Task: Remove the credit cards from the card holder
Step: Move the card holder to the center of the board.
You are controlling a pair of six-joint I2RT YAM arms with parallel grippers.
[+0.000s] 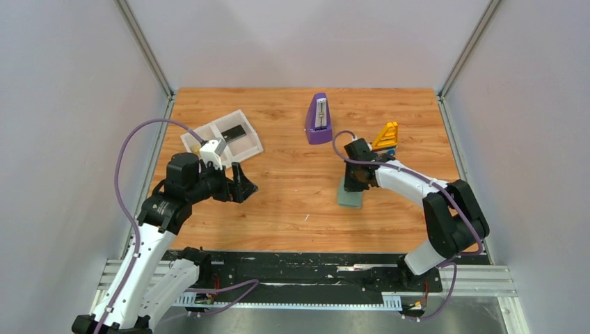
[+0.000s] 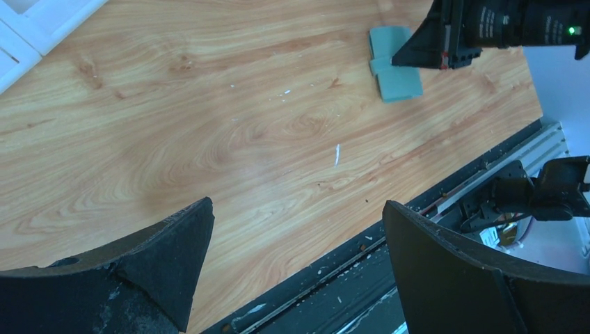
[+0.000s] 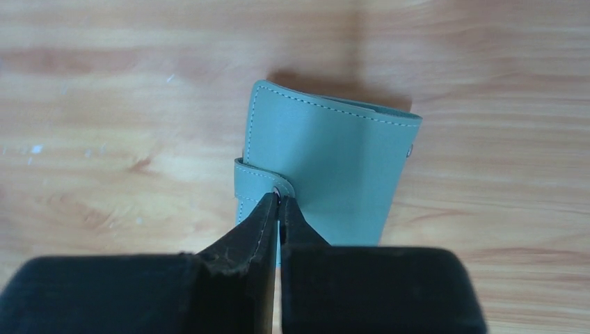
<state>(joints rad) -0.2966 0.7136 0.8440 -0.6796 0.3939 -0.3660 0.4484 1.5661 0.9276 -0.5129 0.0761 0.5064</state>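
The pale teal card holder (image 3: 334, 160) lies closed on the wooden table, right of centre (image 1: 350, 197); it also shows in the left wrist view (image 2: 396, 76). Its strap tab (image 3: 254, 182) wraps over the left edge. My right gripper (image 3: 280, 198) points down at it, its tips pinched together at the tab's snap end (image 1: 357, 182). My left gripper (image 2: 298, 203) is open and empty above bare table at the left (image 1: 243, 184). A dark grey-black card (image 1: 235, 131) lies in the white tray. The yellowish-gold card shows partly in the tray's left compartment.
The white two-compartment tray (image 1: 209, 142) stands at the back left. A purple metronome-like object (image 1: 319, 120) stands at the back centre. A yellow-orange triangular object (image 1: 386, 136) sits behind the right arm. A black rail (image 1: 306, 268) runs along the table's near edge.
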